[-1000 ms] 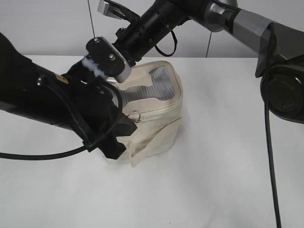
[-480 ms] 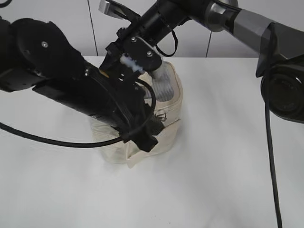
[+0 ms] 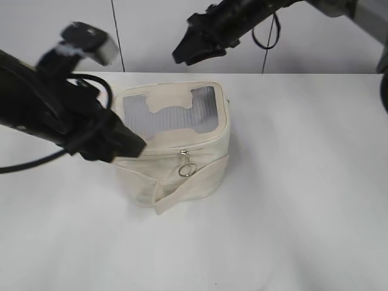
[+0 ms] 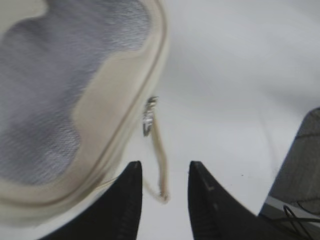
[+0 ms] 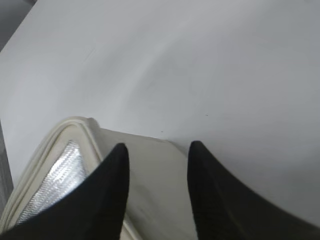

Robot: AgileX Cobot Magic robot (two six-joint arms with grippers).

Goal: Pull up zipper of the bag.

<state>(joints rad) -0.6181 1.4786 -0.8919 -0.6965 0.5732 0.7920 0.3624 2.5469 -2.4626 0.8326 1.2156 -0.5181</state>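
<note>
Zipper (image 3: 185, 152) closed, between grippers | left gripper (image 4: 165, 192) parted, empty | right gripper (image 5: 157, 172) parted, empty

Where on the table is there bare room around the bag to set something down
Bare table lies right of the bag and along the near edge in front of it. It is crowded left of the bag, where the left tool sits beside it, and behind, where the right tool hovers.

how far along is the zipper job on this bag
The bag stands upright and its zipper track looks closed along the front rim, a slider with a ring pull hanging there. Nothing is in hand: the left gripper and right gripper are both open, off the bag. Little seems left.
</note>
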